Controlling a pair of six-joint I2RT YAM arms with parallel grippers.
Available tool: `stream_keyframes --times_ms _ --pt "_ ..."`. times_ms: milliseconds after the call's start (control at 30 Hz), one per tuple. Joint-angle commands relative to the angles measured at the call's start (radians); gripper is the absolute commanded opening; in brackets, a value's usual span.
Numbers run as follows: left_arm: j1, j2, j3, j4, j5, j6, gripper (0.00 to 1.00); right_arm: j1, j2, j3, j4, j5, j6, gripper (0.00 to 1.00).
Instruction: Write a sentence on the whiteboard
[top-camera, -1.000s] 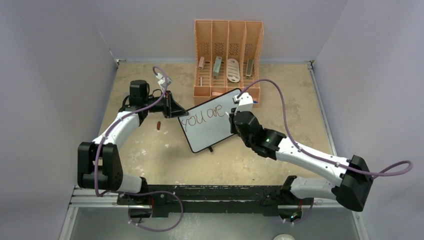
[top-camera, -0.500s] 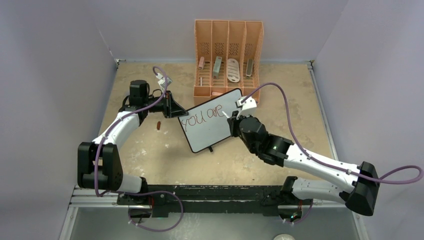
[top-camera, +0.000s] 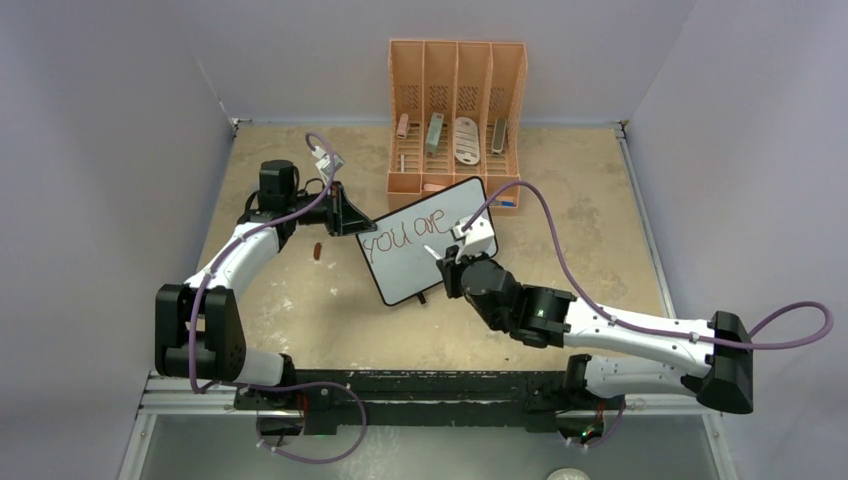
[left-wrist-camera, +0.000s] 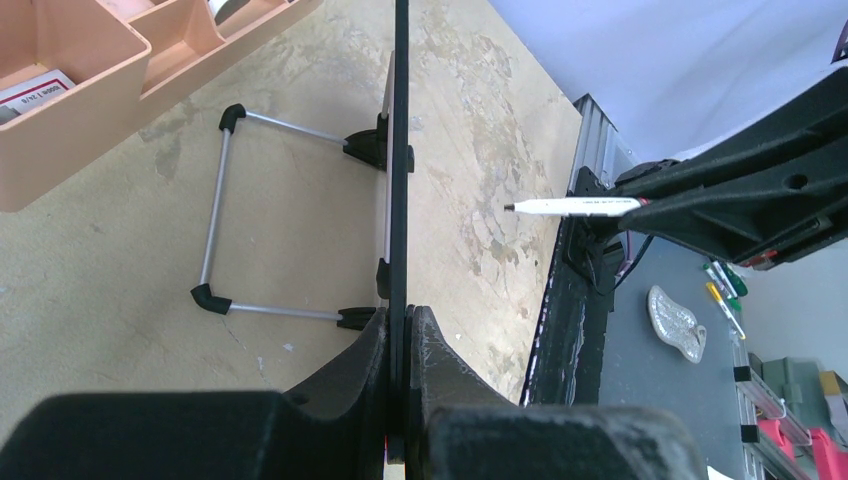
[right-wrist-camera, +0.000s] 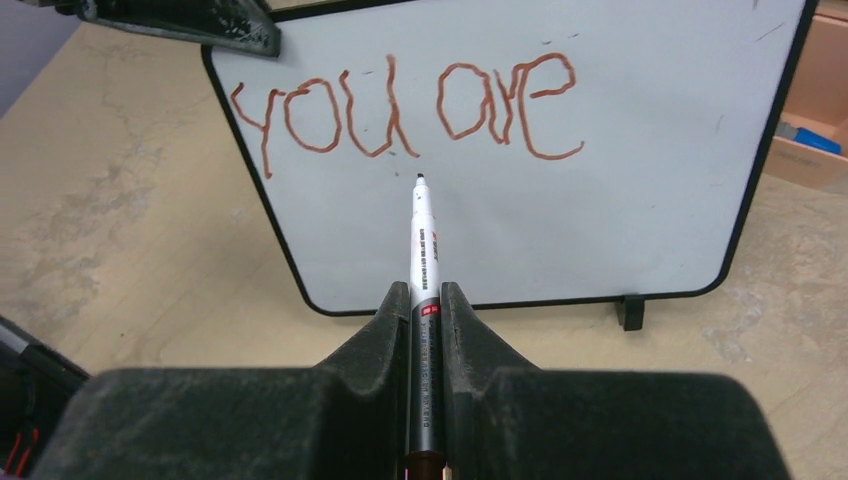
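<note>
— Where did the marker (right-wrist-camera: 421, 250) stand against the whiteboard (right-wrist-camera: 600, 220)?

— In front of its face, with its long axis aimed almost square at it. The tip pointed at the bare white just under the "u" of "you", below the one written line of the sentence (right-wrist-camera: 388, 110), which read only "you are". The left wrist view showed a clear gap between tip and board: apart, not touching.

— And the grips?

— The right gripper (right-wrist-camera: 425, 300) was clamped on the marker's barrel, both fingers tight against it. The left gripper (left-wrist-camera: 400, 335) was pinched on the whiteboard's black frame at its upper left corner, steadying it, I'd say.

— Which arm was placed to write?

— The right one, by my judgement. It lay low and stretched out from the board's near right side, wrist facing the board. The left arm was bent at the board's left side.

— So the coming move?

— Probably a short push forward onto the blank lower half of the board, to begin "special!".
</note>
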Motion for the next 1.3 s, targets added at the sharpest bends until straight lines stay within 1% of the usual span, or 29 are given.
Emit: stream_keyframes --times_ms 0,167,467,733,1067,1267 --pt "-0.01 -0.016 0.025 0.016 0.002 0.018 0.0 0.049 0.011 0.013 0.012 0.057 0.052 0.0" --pt "-0.015 -0.021 0.023 0.016 -0.007 0.018 0.0 0.091 0.049 0.004 0.017 0.072 0.078 0.0" --pt "-0.015 -0.021 0.024 0.017 -0.006 0.017 0.0 0.149 0.097 -0.017 0.084 0.083 0.101 0.0" --pt "-0.015 -0.022 0.025 0.016 -0.004 0.015 0.0 0.164 0.147 -0.019 0.121 0.111 0.102 0.0" --pt "-0.015 -0.023 0.025 0.016 -0.007 0.015 0.0 0.187 0.259 0.035 0.13 0.215 0.111 0.0" --pt "-0.015 -0.023 0.026 0.016 -0.006 0.015 0.0 0.194 0.28 0.051 0.156 0.241 0.101 0.0"
